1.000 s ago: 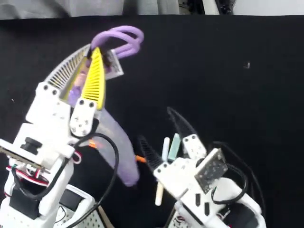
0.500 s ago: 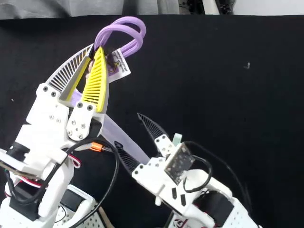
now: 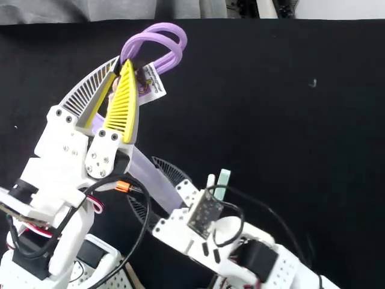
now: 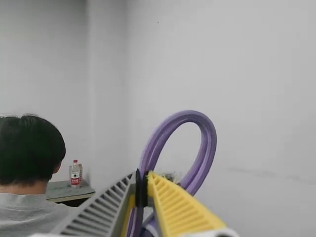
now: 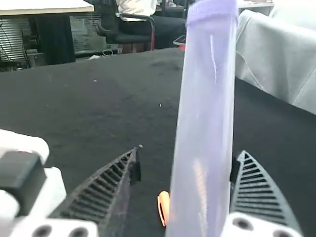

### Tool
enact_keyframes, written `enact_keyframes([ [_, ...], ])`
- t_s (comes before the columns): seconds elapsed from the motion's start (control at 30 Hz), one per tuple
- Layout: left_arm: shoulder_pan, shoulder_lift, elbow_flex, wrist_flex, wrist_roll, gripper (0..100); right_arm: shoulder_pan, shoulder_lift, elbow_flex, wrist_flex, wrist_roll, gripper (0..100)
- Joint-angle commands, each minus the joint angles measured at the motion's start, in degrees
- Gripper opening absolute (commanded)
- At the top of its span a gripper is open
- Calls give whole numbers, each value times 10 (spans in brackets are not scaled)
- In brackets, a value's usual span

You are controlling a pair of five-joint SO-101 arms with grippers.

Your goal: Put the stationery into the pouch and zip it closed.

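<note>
Right gripper (image 5: 190, 152) swung over, jaws spread astride the pouch (image 5: 205, 98); left gripper (image 3: 120, 62) clamps its loop (image 3: 157, 42).

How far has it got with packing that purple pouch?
Little is done: the left gripper holds the pouch by its loop. Right now the open right gripper straddles the pouch body. Left: a white stick and a green piece lie outside on the table, and zipping.

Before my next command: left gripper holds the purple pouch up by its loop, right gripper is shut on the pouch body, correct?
No: the right gripper is open, fingers either side of the pouch, per the right wrist view. The left gripper does hold the loop.
</note>
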Motion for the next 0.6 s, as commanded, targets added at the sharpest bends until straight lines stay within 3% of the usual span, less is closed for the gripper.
enact_keyframes([
  [0.0,5,-1,-20,-11,25,29,21,-22,25,-44,26,307],
  [0.07,2,-1,-22,2,40,29,31,-22,39,-52,48,299],
  [0.23,2,-2,-20,25,43,29,72,-22,40,-52,55,152],
  [0.4,0,-2,-21,25,40,29,117,-23,32,-45,59,104],
  [0.5,-5,-3,-20,29,40,29,146,-28,-15,16,104,5],
  [0.57,-38,-3,-24,59,39,29,164,-29,-56,69,115,10],
])
